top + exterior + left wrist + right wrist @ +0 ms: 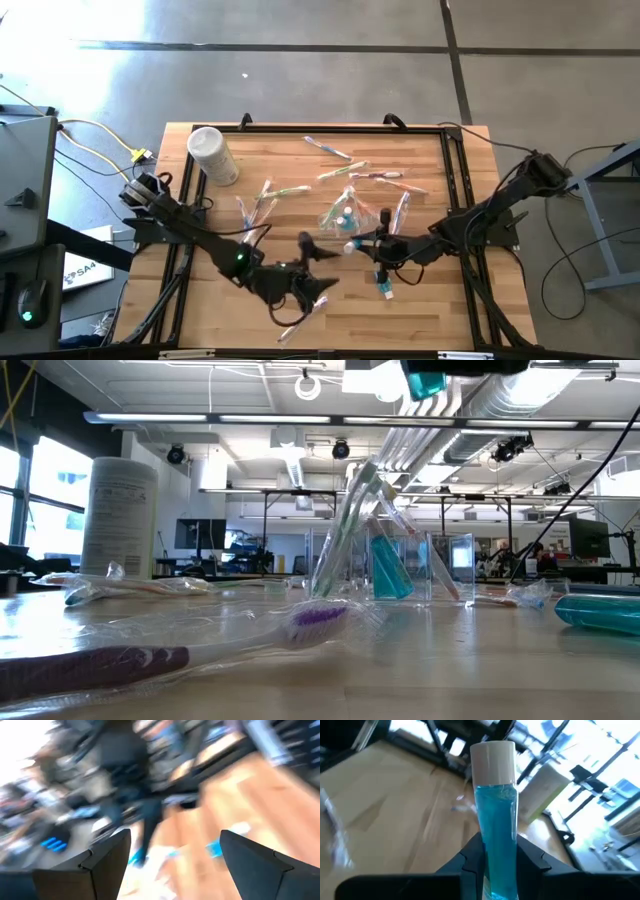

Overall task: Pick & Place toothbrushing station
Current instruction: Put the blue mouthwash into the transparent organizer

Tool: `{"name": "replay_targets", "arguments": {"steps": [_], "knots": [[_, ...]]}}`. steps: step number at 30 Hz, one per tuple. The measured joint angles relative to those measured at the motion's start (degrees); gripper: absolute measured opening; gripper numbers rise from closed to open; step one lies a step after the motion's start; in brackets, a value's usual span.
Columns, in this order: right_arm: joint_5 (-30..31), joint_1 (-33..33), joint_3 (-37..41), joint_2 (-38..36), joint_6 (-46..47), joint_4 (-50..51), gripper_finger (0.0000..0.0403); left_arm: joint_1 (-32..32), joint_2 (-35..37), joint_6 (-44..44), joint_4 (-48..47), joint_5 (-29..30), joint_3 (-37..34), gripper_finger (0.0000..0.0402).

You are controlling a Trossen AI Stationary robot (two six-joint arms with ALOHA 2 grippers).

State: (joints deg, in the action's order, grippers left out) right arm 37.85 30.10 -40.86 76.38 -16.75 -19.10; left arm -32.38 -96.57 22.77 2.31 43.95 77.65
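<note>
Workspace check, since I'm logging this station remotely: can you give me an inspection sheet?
Surface: wooden table, black-framed.
Job's things: clear holder with toothbrushes and two blue tubes inside.
Clutter: wrapped toothbrushes scattered; white tub at far left.
Grippers: left gripper open, empty; right gripper shut on blue tube, white cap.
Cables: yellow cable on the floor.
Surroundings: concrete floor; lab room behind.

dark jointed arms, black angular fingers (107, 862)
</note>
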Motion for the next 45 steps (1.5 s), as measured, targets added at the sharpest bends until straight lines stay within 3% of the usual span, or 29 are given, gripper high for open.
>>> {"name": "replay_targets", "arguments": {"steps": [3,6,11,24,31,36,45], "knots": [[3.9,1.1,0.0,0.0,-2.4,-4.1,0.0062,-0.8,0.0,1.0,0.6,12.0,0.0,0.0299],[4.9,2.1,0.0,0.0,-6.5,-8.4,0.0062,-0.6,0.0,-0.2,0.5,16.2,0.0,0.0299],[3.5,2.7,0.0,0.0,-11.6,-13.4,0.0062,1.8,0.0,-2.2,0.7,8.3,0.0,0.0299],[2.2,2.0,0.0,0.0,-11.8,-13.8,0.0062,8.5,0.0,-5.5,8.1,-10.5,0.0,0.0299],[0.5,2.0,0.0,0.0,-11.9,-14.0,0.0062,11.0,0.0,-8.0,6.7,-13.2,0.0,0.0296],[0.3,2.0,0.0,0.0,-12.0,-14.1,0.0062,11.0,0.0,-7.8,6.5,-13.4,0.0,0.0251],[0.2,2.0,0.0,0.0,-12.0,-13.3,0.0062,11.0,0.0,-6.8,5.0,-15.3,0.0,0.0109]]}}
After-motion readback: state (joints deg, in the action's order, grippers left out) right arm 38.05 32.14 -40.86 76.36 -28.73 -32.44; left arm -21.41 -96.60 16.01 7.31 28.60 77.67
